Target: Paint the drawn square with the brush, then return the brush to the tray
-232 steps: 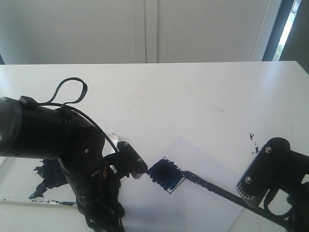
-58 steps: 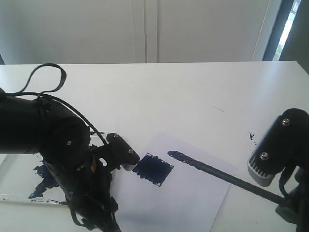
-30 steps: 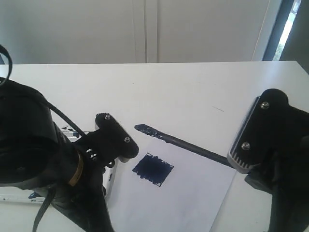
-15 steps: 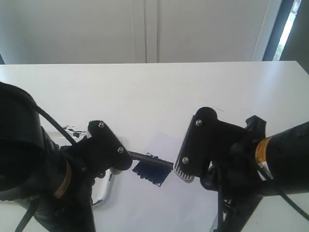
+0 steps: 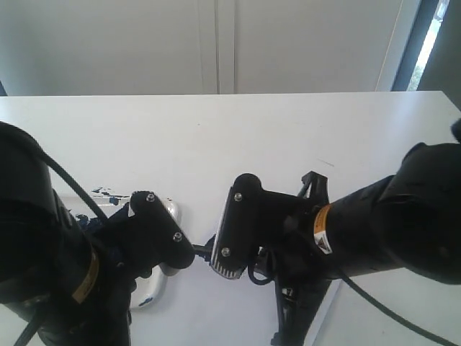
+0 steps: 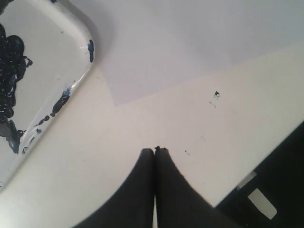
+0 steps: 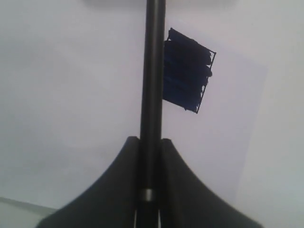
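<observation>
Just beside the tray [image 5: 170, 213] in the exterior view: left gripper [image 5: 176, 249] crowding the rounded end, right gripper [image 5: 220, 254] close against it on the side away from the tray. Between them, only a short dark stub of brush [image 5: 204, 251]. Tip hidden behind the left arm, so cannot tell whether over the tray yet. Square hidden under the right arm.

Left wrist view: fingers [image 6: 145, 164] pressed together on nothing, above bare table [image 6: 142, 118] just off the tray's curved rim. Paper [image 6: 190, 42] corner near that rim. Dark paint blotch [image 6: 9, 52] well inside the tray.

Right wrist view: fingers [image 7: 128, 156] clamped on the brush shaft, handle running straight out beside the painted square [image 7: 187, 78], filled dark blue. By that, painting judged done and the return to the tray in hand.

To do it well: carry the tip fully past the rim and over the tray floor before lowering. Keep the shaft clear of the left gripper, now close in the path. Lay it low, then part the fingers, so no roll back onto the paper. Keep the wet tip off the white sheet.

Against half a second ago: right arm further toward the tray, square then visible beside it and now covered, less brush showing. Against the earliest frame: tip no longer on the square.
</observation>
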`<control>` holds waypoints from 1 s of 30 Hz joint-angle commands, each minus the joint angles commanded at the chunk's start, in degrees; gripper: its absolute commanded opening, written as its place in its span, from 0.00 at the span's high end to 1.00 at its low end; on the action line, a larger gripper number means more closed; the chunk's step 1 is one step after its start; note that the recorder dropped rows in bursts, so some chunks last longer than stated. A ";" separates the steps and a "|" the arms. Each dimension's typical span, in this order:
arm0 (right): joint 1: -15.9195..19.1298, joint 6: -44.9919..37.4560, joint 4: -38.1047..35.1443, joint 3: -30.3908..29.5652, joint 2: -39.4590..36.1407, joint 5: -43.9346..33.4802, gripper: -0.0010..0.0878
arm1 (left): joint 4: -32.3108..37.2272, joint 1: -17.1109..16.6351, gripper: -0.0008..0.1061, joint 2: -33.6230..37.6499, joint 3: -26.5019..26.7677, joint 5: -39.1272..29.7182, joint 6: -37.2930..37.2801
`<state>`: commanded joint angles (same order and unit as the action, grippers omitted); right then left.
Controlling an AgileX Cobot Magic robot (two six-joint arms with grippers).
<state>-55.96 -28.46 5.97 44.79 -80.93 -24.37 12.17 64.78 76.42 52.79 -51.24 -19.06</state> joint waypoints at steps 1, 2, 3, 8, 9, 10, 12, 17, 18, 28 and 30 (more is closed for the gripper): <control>0.00 -0.03 0.00 0.55 -0.80 0.32 0.99 | 0.00 0.00 0.99 0.00 0.00 -0.25 0.00; 0.00 -0.03 0.00 1.17 -1.65 0.56 0.99 | 0.00 0.00 0.99 0.00 0.00 -0.54 0.00; 0.00 -0.03 0.00 1.63 -2.38 0.56 0.99 | 0.00 0.00 0.99 0.00 0.00 -0.67 0.00; 0.00 -0.48 0.00 3.89 -7.24 0.40 0.99 | 0.00 0.00 0.99 0.00 0.00 -0.82 0.00; 0.00 -0.94 0.00 4.13 -7.90 0.40 0.99 | 0.00 0.00 0.99 0.00 0.00 -0.82 0.00; 0.00 -1.49 0.00 4.43 -8.73 0.40 0.99 | 0.00 0.00 0.99 0.00 0.00 -0.82 0.00; 0.00 -1.47 0.00 4.93 -9.85 0.40 0.99 | 0.00 0.00 0.99 0.00 0.00 -0.82 0.00; 0.00 -1.47 0.33 5.47 -10.66 0.64 0.99 | 0.00 0.00 0.99 0.00 0.00 -0.82 0.00; 0.00 -1.47 0.33 5.47 -10.66 0.64 0.99 | 0.00 0.00 0.99 0.00 0.00 -0.82 0.00; 0.00 -1.34 4.14 5.40 -10.66 0.97 0.99 | 0.00 0.00 0.99 0.00 0.00 -0.25 0.00; 0.00 -1.34 4.38 5.40 -10.66 1.17 0.98 | 0.00 0.00 0.99 0.00 0.00 -0.25 0.00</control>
<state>-55.96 -29.81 10.35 50.19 -91.59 -23.20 12.17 64.78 76.42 52.79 -51.49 -19.06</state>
